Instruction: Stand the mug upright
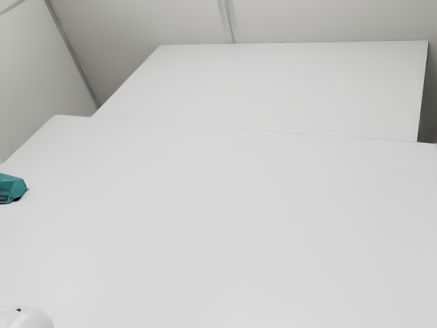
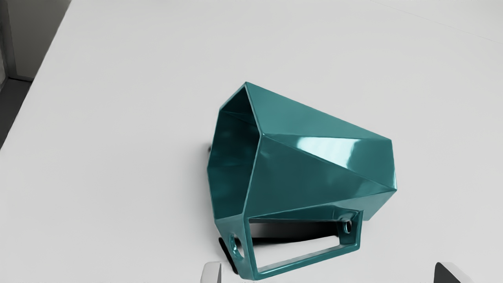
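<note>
Table (image 2: pixel 118 204): white, under the mug (image 2: pixel 314 169).
Mug: teal, lying on its side.
Gripper (image 2: pixel 330 273): fingers (image 2: pixel 211 273) spread apart, near the mug's handle (image 2: pixel 306 261).

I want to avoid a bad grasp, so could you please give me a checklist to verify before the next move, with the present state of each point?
1. Gripper open: ok, its fingers stand wide apart.
2. Mug upright: not ok, it lies on its side.
3. Handle located: ok, it is on the side of the mug toward the fingertips.
4. Mug held: not ok, the fingers do not have it between them.
5. Mug away from the visible edge of the table: ok, bare surface lies between.
6. Fingertips low enough to grasp: cannot tell, their height is unclear.
</note>
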Motion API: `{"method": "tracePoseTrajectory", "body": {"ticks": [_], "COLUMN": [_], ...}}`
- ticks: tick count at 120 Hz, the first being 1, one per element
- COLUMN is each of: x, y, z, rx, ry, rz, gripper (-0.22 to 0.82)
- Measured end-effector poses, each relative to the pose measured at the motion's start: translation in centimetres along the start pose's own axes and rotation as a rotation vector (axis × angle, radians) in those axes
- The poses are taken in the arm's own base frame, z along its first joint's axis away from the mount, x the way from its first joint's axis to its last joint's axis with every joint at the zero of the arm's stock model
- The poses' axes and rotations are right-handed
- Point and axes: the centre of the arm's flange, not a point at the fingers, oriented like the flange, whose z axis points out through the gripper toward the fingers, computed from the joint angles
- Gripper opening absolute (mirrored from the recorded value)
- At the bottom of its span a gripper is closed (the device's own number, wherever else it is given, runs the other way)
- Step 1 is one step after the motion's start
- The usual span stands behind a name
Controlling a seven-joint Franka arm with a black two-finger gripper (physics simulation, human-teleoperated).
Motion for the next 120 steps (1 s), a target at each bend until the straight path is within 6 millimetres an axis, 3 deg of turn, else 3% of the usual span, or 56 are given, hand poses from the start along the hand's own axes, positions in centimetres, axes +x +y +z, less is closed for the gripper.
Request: {"method": "tracePoseTrajectory", "body": {"ticks": [28,68,120], "x": [-1.3,0.3,0.3], "y": [-2.9,-1.6,-2.4], "z": [0.0,3.5,4.1], "rx": [0.03,-0.037,-0.038], "ry": [0.054,0.085,0.109], "rz": [0.06,0.082,0.097], "gripper": [0.59,0.6,0.59]}}
